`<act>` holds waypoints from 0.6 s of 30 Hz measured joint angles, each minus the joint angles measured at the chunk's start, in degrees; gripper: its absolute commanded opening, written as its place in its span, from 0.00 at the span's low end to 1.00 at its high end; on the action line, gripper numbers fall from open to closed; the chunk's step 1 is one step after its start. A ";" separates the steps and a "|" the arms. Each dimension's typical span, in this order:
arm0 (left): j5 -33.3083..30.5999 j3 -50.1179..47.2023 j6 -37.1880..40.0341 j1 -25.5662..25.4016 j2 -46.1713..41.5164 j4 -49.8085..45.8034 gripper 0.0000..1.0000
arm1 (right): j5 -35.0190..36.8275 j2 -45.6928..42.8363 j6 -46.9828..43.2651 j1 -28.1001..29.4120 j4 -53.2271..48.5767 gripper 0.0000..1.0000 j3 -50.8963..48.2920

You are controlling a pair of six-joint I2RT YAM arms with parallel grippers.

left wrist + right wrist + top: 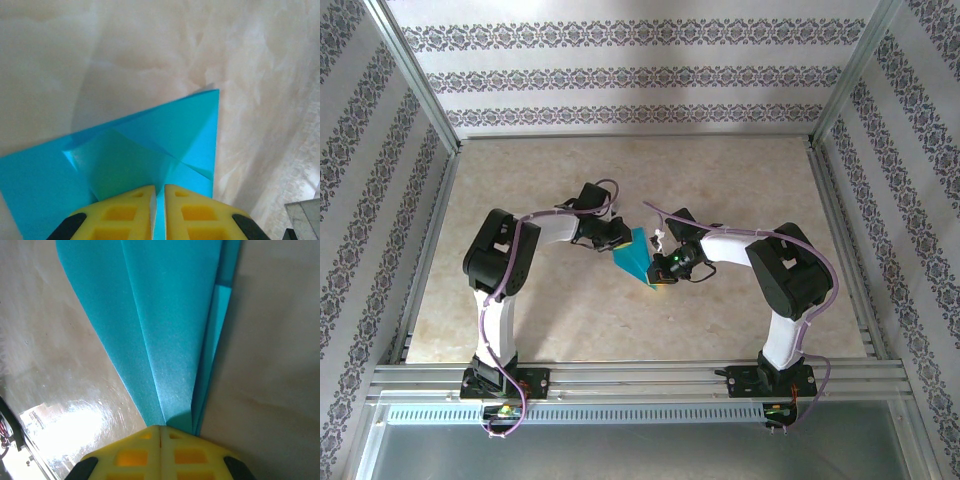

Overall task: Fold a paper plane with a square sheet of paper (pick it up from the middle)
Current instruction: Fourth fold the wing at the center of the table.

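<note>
Thin teal paper plane (636, 255), creased into a narrow wedge, at middle of glossy beige table (570, 310). Blocky yellow fingers (125, 212) of left gripper (159, 189) are slightly open over its wide end. The right gripper (160, 429) clamps its pointed tip, jaws tight.

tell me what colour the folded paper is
Plain teal-blue, with no print. The folded paper shows best in the right wrist view.

Top view: paper plane (638, 255) small between the two arms, its edges partly covered by both jaws, creases too small to read. Left wrist view: paper runs off the left and bottom edges; the strip between the left jaws is visible. Right wrist view: paper leaves the top edge; its narrow end seems swallowed by the right jaws.
</note>
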 measured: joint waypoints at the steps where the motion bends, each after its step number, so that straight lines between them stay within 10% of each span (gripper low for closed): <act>1: 0.31 0.44 0.26 0.35 0.31 -0.31 0.15 | 0.00 0.00 0.02 0.00 0.02 0.07 0.00; 18: -2.34 8.46 5.29 7.43 3.87 -6.25 0.15 | -0.15 -0.17 0.02 0.00 0.48 0.07 -0.39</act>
